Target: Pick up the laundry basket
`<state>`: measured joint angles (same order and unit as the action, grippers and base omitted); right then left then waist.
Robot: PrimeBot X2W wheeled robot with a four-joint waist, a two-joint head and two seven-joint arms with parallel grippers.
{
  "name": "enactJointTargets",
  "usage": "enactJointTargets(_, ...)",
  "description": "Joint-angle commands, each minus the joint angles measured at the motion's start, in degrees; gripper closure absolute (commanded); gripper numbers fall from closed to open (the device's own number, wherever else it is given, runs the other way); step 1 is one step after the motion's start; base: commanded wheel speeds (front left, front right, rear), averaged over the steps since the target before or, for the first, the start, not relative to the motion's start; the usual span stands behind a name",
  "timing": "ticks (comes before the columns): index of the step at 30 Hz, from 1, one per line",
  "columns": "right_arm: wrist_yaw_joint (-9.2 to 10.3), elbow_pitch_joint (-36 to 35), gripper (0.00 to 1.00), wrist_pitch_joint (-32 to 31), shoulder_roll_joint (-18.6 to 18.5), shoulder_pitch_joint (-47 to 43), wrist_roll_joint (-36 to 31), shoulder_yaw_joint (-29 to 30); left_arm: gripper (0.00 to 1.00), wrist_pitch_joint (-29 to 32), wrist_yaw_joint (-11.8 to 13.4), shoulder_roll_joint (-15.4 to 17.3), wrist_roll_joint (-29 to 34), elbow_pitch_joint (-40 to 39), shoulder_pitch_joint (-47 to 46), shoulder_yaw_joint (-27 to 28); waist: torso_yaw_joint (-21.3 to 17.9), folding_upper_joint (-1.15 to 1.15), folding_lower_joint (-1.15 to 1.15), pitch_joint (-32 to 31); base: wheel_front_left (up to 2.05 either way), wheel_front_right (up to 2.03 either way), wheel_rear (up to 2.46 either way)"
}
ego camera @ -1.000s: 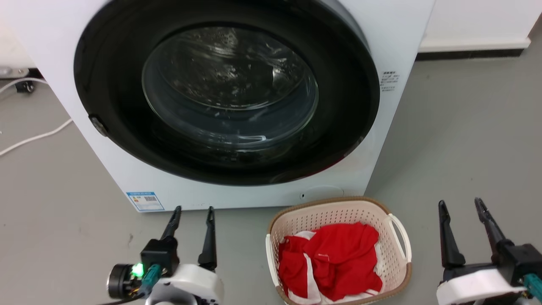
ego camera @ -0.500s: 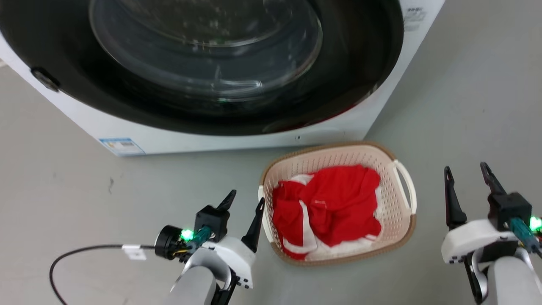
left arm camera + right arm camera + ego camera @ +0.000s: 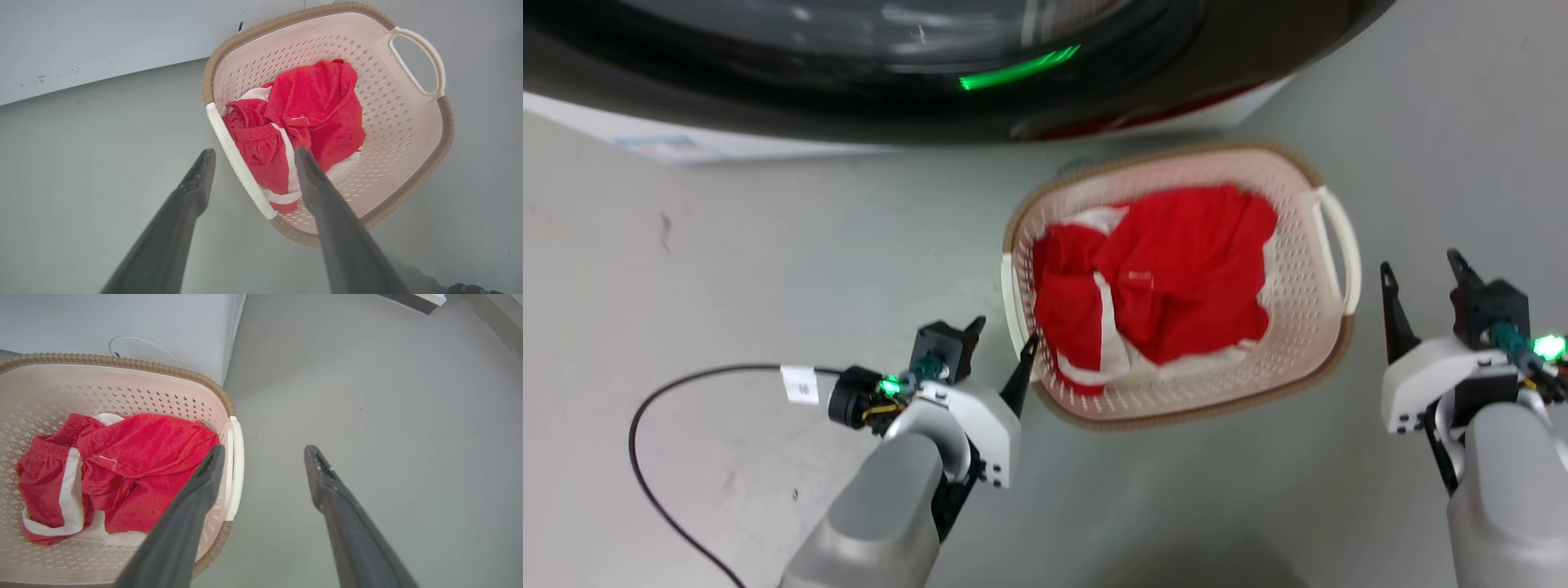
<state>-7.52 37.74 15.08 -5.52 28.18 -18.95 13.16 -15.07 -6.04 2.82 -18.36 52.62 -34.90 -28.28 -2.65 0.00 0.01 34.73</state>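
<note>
Laundry basket (image 3: pixel 1298 278), a small cream perforated plastic tub with a brown woven-look rim and rounded corners, sits on the grey floor (image 3: pixel 768 245) close to the foot of the white front-loading washing machine (image 3: pixel 686 147), below the right part of its dark round door. Inside the basket lies one crumpled red garment with white stripes (image 3: pixel 1176 269). It covers most of the bottom and leans toward the left wall, leaving the perforated right wall bare. A white loop handle stands on each short side: the left handle (image 3: pixel 1013 302) and the right handle (image 3: pixel 1343 245).

The left gripper (image 3: pixel 1003 333) is released, its two dark fingers spread. In the left wrist view (image 3: pixel 253 152) they straddle the left handle (image 3: pixel 237 163), one finger over the floor outside the basket (image 3: pixel 392 122), the other over the garment (image 3: pixel 318 106). Whether either finger touches the handle I cannot tell.

The right gripper (image 3: pixel 1419 263) is also released and empty, fingers apart, near the right handle on its outer side. In the right wrist view (image 3: pixel 264 449) the handle (image 3: pixel 237 465) lies just beside the inner finger.

A black cable (image 3: pixel 637 441) loops across the floor behind the left wrist.
</note>
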Motion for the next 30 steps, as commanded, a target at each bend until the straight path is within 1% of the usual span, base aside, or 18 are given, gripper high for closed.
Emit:
enactJointTargets(1, 0.06, 1.4, 0.0, 0.1, -0.4, 2.3, -1.0, 0.4, 0.0, -0.2, -0.1, 0.1, -0.9, 1.4, -2.1, -0.4, -0.1, 0.0, -0.01, 5.0, 0.0, 0.0, 0.0)
enactJointTargets(5, 0.06, 4.7, 0.0, 0.1, -0.3, 6.0, -2.6, 0.4, 0.0, -0.2, -0.2, 0.1, -1.9, 4.1, -5.9, -1.0, -0.3, 0.0, -0.01, 9.0, 0.0, 0.0, 0.0)
enactJointTargets(13, 0.06, 8.8, 0.0, 0.1, -0.1, 12.1, -5.5, -0.9, 0.0, -0.2, 0.2, 0.1, -2.3, 5.7, -11.4, -0.7, 0.2, 0.0, -0.01, 15.0, 0.0, 0.0, 0.0)
enactJointTargets(17, 0.05, 12.5, 0.0, 0.1, -0.3, 14.8, -7.4, 0.6, 0.0, -0.1, 0.4, 0.2, -2.2, 5.7, -13.1, -0.3, 0.6, 0.0, -0.01, 17.1, 0.0, 0.0, 0.0)
enactJointTargets(23, 0.06, 15.3, 0.0, 0.1, -0.1, 17.9, -9.9, 2.9, 0.0, -0.1, 0.6, 0.3, -1.4, 4.8, -14.4, -0.3, 1.1, 0.0, -0.01, 19.4, 0.0, 0.0, 0.0)
enactJointTargets(30, 0.06, 16.3, 0.0, 0.1, 0.5, 20.1, -11.7, 4.5, 0.0, -0.1, 1.0, 0.3, -1.1, 3.6, -14.9, -0.5, 1.4, 0.0, -0.01, 20.8, 0.0, 0.0, 0.0)
